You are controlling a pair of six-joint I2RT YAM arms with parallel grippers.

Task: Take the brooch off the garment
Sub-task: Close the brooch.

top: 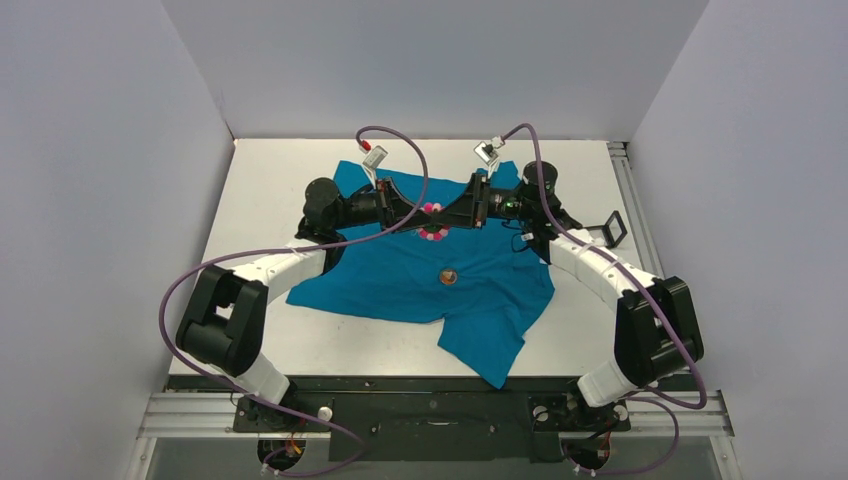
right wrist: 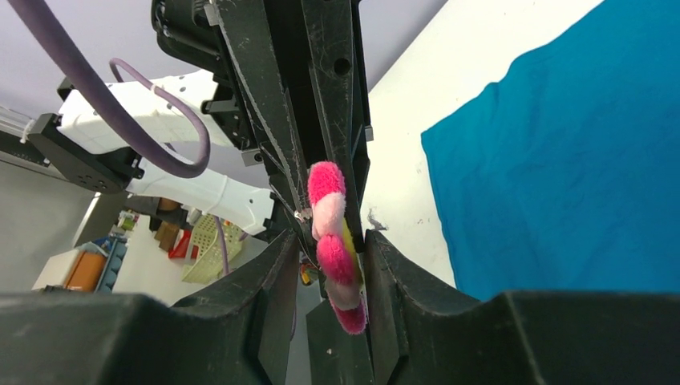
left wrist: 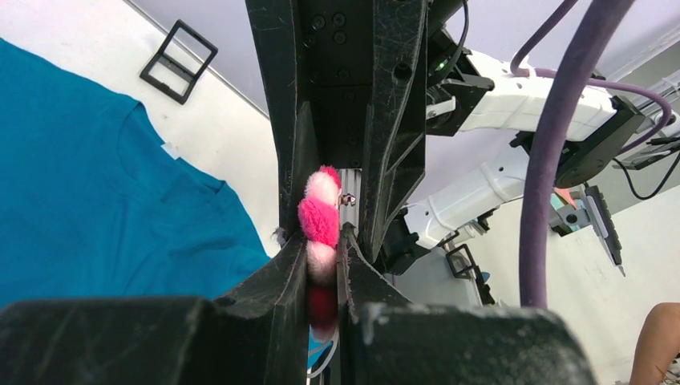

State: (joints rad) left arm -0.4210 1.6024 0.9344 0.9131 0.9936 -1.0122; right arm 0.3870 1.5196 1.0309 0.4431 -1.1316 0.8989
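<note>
Pink plush petals show edge-on between the black fingers: the brooch [left wrist: 321,220] is up in the air where the two arms meet, over the far part of the shirt [top: 400,275]. The left gripper [left wrist: 323,249] is pressed tight on the lower half of the flower, with only a narrow slit between its fingers, filled by pink and pale petals. The right gripper [right wrist: 330,241] comes from the opposite side and straddles the same flower. Its fingers stand a little wider, with the yellow centre turned toward one of them and a small silver clasp toward the other. Whether both fingers actually press on it, I cannot tell.

From above, the two wrists point at each other and form a dark bridge across the cloth, with bits of pink showing at the join. The shirt lies spread on the white table [top: 270,180], teal-blue, with one sleeve reaching toward the near edge and the collar toward the right arm. A small round brownish thing [top: 448,276] sits on the cloth, just nearer than the grippers; what it is cannot be made out. A black rectangular frame [top: 610,230] stands on the table beside the right arm, apart from the shirt. Purple cables [top: 200,275] loop from each arm's base up to its wrist.
</note>
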